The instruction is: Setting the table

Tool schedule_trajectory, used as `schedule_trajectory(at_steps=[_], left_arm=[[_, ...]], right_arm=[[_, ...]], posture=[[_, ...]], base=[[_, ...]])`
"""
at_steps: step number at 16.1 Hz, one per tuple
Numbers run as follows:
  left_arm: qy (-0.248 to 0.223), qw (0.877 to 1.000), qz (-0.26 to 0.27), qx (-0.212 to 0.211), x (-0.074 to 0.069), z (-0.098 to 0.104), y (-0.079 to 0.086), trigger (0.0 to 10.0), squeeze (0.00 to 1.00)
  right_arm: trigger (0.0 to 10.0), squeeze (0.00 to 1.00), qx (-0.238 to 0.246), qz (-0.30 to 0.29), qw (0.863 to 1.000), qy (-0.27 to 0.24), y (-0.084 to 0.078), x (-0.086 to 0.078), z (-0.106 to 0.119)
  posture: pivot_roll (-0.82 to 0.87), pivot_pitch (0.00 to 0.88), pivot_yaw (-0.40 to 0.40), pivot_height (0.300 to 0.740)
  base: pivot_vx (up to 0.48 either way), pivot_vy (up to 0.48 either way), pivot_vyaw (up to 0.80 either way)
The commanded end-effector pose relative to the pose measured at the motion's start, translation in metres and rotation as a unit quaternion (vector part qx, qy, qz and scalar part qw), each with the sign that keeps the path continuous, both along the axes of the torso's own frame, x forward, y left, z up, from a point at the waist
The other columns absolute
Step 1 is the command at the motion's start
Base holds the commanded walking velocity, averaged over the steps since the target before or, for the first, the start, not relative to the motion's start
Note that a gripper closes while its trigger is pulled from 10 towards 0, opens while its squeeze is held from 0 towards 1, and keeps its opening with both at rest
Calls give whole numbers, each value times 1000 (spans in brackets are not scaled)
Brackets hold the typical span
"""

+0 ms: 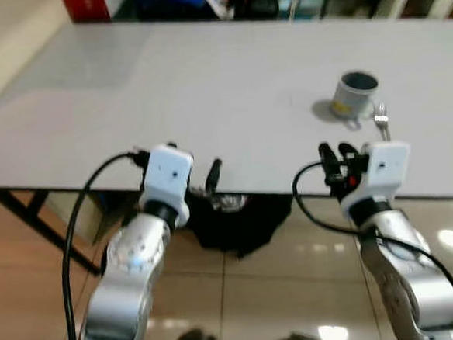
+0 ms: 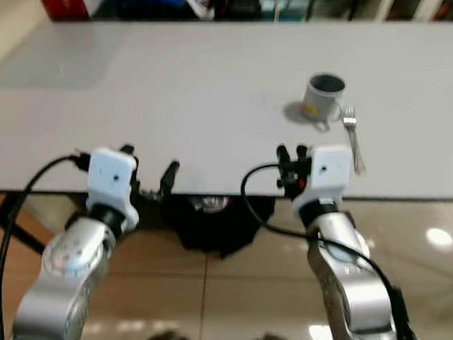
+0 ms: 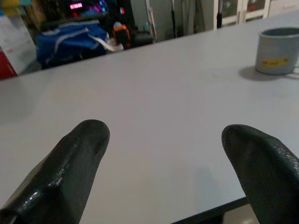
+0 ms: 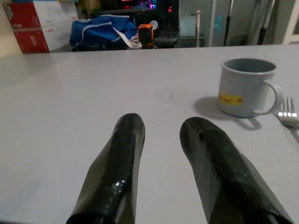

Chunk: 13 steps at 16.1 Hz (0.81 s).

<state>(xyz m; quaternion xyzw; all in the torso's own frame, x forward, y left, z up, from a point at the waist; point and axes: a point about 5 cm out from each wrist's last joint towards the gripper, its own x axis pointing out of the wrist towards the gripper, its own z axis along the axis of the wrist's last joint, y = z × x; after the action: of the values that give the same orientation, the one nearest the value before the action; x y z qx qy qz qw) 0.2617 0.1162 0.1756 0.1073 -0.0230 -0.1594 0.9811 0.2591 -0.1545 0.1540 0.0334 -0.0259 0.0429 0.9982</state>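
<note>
The mug's (image 4: 245, 87) yellow label and the red box's (image 4: 41, 26) print are illegible.

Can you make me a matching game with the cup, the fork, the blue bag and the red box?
Things:
1. cup
2. fork
3. blue bag
4. red box

Clues:
A. silver, lying flat on the table
B. beyond the table's far edge, next to the red box
C. grey with a yellow label
D. has white on it

Pairs: 1-C, 2-A, 3-B, 4-D
</note>
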Motion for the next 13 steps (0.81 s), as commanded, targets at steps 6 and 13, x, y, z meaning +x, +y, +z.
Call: schedule_trajectory(at_steps=[6,13], left_arm=[[9,999,34,-10,2,-2,8,10000,0],[16,999,46,-16,11,-2,13,10000,1000]], right_arm=[[10000,0,40,-18,997,58,2,5,-15],[10000,1000,43,-4,998,53,1,10,-11]], posture=[[57,68,-26,740],[43,46,-22,740]], base=[[0,480,0],[0,480,0]])
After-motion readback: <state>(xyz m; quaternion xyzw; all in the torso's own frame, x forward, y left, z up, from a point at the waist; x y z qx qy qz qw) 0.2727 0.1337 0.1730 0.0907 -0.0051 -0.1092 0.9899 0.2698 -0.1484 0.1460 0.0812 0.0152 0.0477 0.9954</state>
